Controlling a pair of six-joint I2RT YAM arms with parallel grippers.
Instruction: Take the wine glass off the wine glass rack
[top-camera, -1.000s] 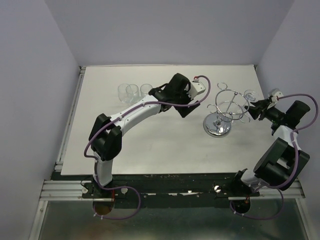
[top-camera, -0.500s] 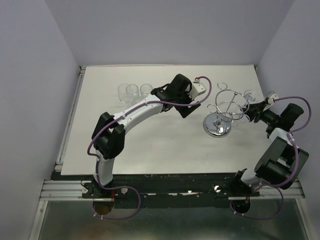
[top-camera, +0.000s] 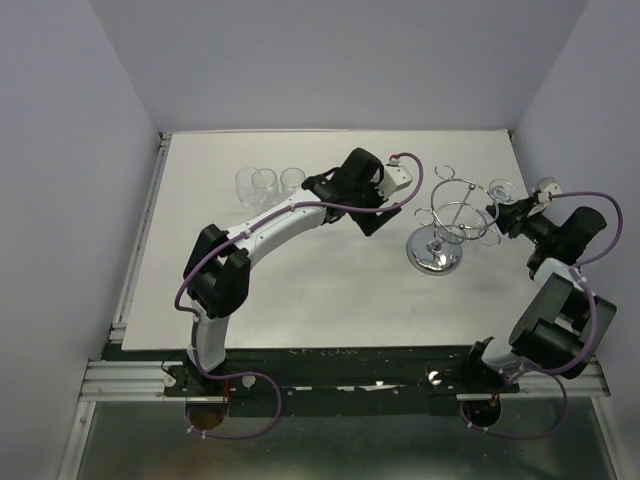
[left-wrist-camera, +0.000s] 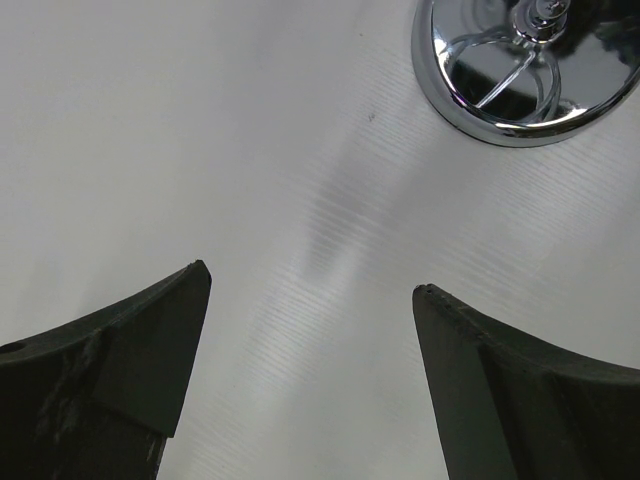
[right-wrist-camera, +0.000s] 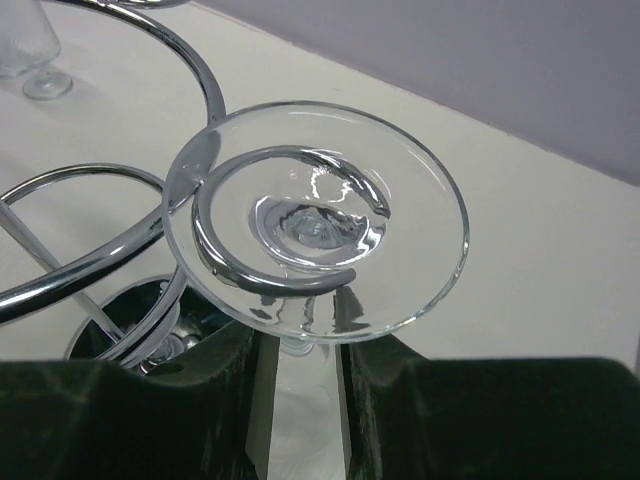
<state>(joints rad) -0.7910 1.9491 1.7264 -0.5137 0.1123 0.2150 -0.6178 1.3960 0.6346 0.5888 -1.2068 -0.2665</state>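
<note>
The chrome wine glass rack (top-camera: 455, 215) stands on its mirrored disc base (top-camera: 434, 252) at the right of the table. A clear wine glass (top-camera: 499, 188) hangs upside down in the rack's right loop. In the right wrist view its round foot (right-wrist-camera: 315, 225) rests on the curled wire arm (right-wrist-camera: 215, 225). My right gripper (top-camera: 503, 214) sits just under the foot, and its jaws (right-wrist-camera: 300, 350) are drawn in narrow on the stem and upper bowl. My left gripper (top-camera: 372, 215) hovers open and empty (left-wrist-camera: 312, 290) left of the rack base (left-wrist-camera: 530, 70).
Three clear glasses (top-camera: 265, 183) stand in a row at the back left; one also shows far off in the right wrist view (right-wrist-camera: 30, 50). The right wall is close behind my right arm (top-camera: 575, 230). The white table (top-camera: 300, 290) ends at a black rail in front.
My right gripper has barely moved and was already at the hanging glass. My left arm shifted only slightly.
</note>
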